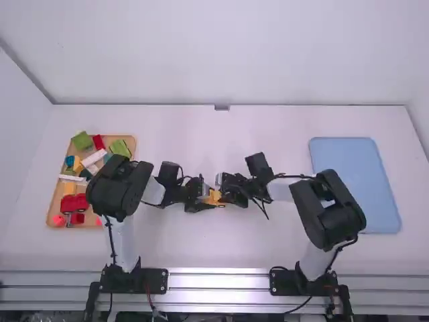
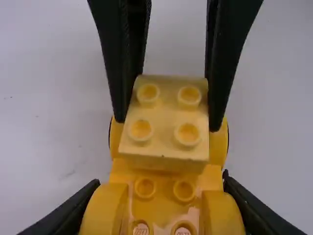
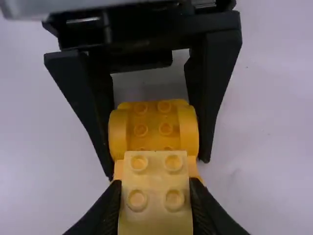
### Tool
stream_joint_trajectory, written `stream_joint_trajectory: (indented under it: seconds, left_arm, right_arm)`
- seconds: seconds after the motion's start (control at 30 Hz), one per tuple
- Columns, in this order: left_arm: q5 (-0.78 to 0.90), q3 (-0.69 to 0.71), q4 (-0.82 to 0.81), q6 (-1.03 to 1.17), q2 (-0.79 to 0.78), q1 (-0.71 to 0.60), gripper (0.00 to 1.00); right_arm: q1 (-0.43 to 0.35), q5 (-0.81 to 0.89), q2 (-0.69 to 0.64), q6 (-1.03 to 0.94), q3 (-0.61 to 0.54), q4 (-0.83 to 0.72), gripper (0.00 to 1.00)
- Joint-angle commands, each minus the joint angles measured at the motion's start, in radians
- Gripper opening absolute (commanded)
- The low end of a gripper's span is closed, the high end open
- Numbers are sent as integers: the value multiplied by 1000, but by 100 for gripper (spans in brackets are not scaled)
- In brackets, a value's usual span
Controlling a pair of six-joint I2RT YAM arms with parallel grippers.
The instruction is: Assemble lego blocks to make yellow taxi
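- My left gripper (image 2: pixel 160 180) is clamped on the yellow base (image 3: pixel 153 128), a finger on either side of its rounded wheel arches. I take that as my way of steadying the lower part against a push.
- My right gripper (image 3: pixel 154 183) is closed on the pale yellow block (image 2: pixel 164 115), pinching its sides and leaving the studs uncovered. That grip should let me line it up with the base and press.
- The block overlaps one end of the base, studs up; whether it has snapped home I cannot tell. I judge this to be the joining step, with a firm, level press called for; a skewed push could tip the block or leave a gap.
- Both pieces are between my two arms, around the middle of the white table (image 1: pixel 221 251), where either side can get at them.
- Off beyond my left arm, the wooden tray (image 1: pixel 130 139) holds loose bricks (image 1: pixel 82 140) in green, red, white, blue and yellow, likely grouped there as stock.
- Well apart, beyond my right arm, lies a flat blue tray (image 1: pixel 355 184).
- Behind the table's far edge rises a plain pale wall (image 1: pixel 201 60).
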Motion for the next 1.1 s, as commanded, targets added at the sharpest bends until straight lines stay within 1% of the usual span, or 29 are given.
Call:
stream_joint_trajectory:
  seconds: [0.0, 0.23, 0.27, 0.33, 0.37, 0.43, 0.47, 0.5, 0.6, 0.73, 0.8, 0.9, 0.97, 1.0, 1.03, 1.07]
  left_arm:
    - [-102, -26, -27, -3, 19, -10, 42]
    - [-102, -26, -27, -4, 19, -13, 42]
    - [-102, -26, -27, -3, 19, -12, 42]
    - [-102, -26, -27, -3, 19, -13, 42]
    - [-102, -26, -27, -3, 19, -13, 42]
    - [-103, -26, -27, -3, 19, -12, 42]
    - [-103, -26, -27, -3, 19, -12, 42]
    - [-102, -26, -27, -3, 19, -12, 42]
    - [-102, -26, -27, -4, 19, -13, 42]
    - [-102, -26, -27, -3, 19, -13, 42]
    - [-102, -26, -27, -3, 19, -13, 42]
    - [-103, -26, -27, -4, 19, -13, 42]
    - [-103, -26, -27, -4, 19, -13, 42]
    - [-103, -26, -27, -4, 19, -13, 42]
    - [-103, -25, -27, -4, 19, -13, 42]
    - [-103, -26, -27, -3, 19, -12, 42]
  right_arm:
    - [-2, 63, 13, 7, 11, -1, 0]
    - [-2, 69, 13, -22, 11, -3, 1]
    - [-5, 69, 13, -23, 10, -6, 6]
    - [-5, 69, 13, -23, 8, -9, 30]
    - [-3, 68, 13, -22, 6, -6, 39]
    - [-4, 56, 13, -23, 6, -4, 44]
    - [-5, 43, 12, -22, 7, 0, 49]
    - [-8, 36, 12, -23, 8, 2, 47]
    - [-33, -30, 2, -23, 13, 4, 49]
    - [-63, -164, -9, -31, 37, -2, 50]
    - [-78, -263, -9, -82, 54, -3, 51]
    - [-79, -291, -9, -98, 60, -3, 50]
    - [-69, -278, -9, -98, 60, -6, 45]
    - [-59, -252, -9, -98, 60, -10, 28]
    - [-53, -229, -9, -97, 60, -14, 12]
    - [-40, -183, -9, -98, 60, -29, 1]
